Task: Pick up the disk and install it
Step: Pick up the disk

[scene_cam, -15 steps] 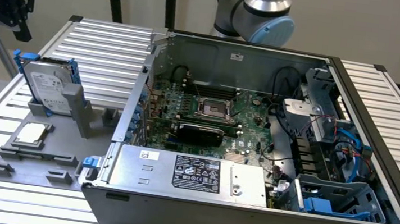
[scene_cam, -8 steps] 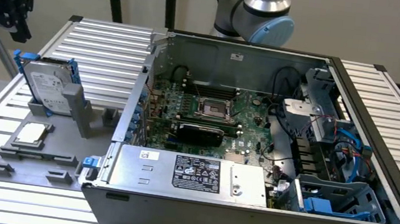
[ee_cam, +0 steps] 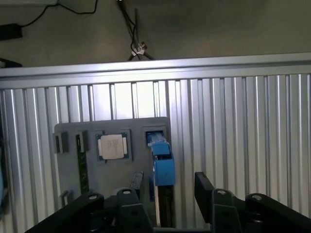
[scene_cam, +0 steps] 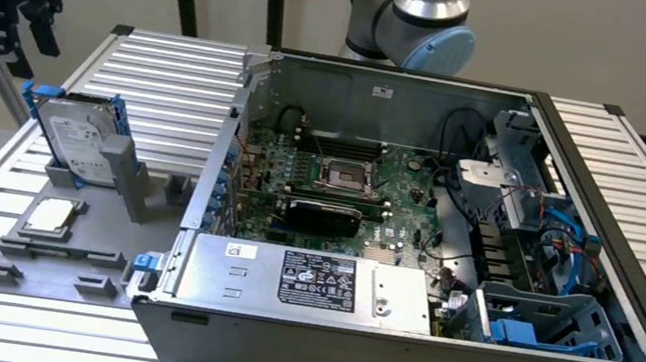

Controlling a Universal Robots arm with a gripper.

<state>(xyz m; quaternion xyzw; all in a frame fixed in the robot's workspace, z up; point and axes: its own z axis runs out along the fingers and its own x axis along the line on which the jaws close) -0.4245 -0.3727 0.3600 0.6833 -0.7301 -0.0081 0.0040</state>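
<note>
The disk point(scene_cam: 75, 136), a silver-grey hard drive with a white label in a blue carrier frame, stands on edge in a grey holder point(scene_cam: 116, 178) at the exterior view's left. My gripper point(scene_cam: 31, 47) hangs above it and a little further left, open and holding nothing. In the wrist view the disk point(ee_cam: 163, 162) appears edge-on as a blue strip. It lies a little below the gap between my two black fingers point(ee_cam: 203, 184), and my gripper point(ee_cam: 170, 187) is close to it.
A small square processor chip point(scene_cam: 51, 216) lies in the grey fixture plate point(scene_cam: 51, 269) beside the disk. The open computer case point(scene_cam: 417, 210) fills the middle, with a motherboard, a power supply point(scene_cam: 312, 280) and a blue drive cage point(scene_cam: 539, 322) at the exterior view's lower right. Everything rests on a ribbed aluminium table point(scene_cam: 166, 63).
</note>
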